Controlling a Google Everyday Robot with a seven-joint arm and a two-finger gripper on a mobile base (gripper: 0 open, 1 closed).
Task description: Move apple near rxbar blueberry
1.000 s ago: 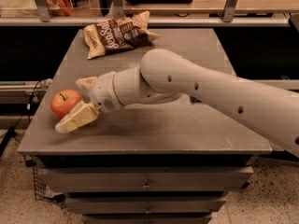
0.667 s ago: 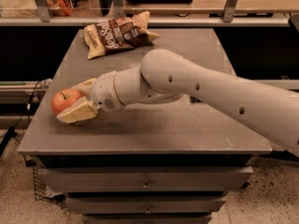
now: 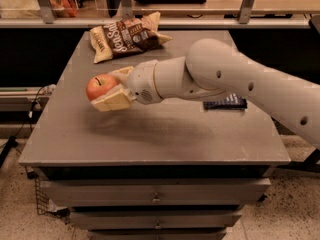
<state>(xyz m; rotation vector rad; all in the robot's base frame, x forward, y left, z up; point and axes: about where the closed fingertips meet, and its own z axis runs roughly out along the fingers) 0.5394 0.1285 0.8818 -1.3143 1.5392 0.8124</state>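
Observation:
The apple (image 3: 99, 86), red-orange with a dark stem, is held between the cream fingers of my gripper (image 3: 107, 89) above the left middle of the grey table (image 3: 150, 129). The gripper is shut on the apple and holds it off the surface. The rxbar blueberry (image 3: 227, 103), a flat dark navy bar with white print, lies on the table's right side, partly hidden behind my white arm (image 3: 225, 79). The apple is well to the left of the bar.
A brown-and-cream chip bag (image 3: 127, 38) lies at the table's back left. A shelf rail (image 3: 160, 21) runs behind the table. Drawers (image 3: 155, 196) sit under the tabletop. Cables hang at the left edge (image 3: 35, 104).
The gripper closed on the apple at the table's left edge, lifted it and carried it rightward and farther onto the table.

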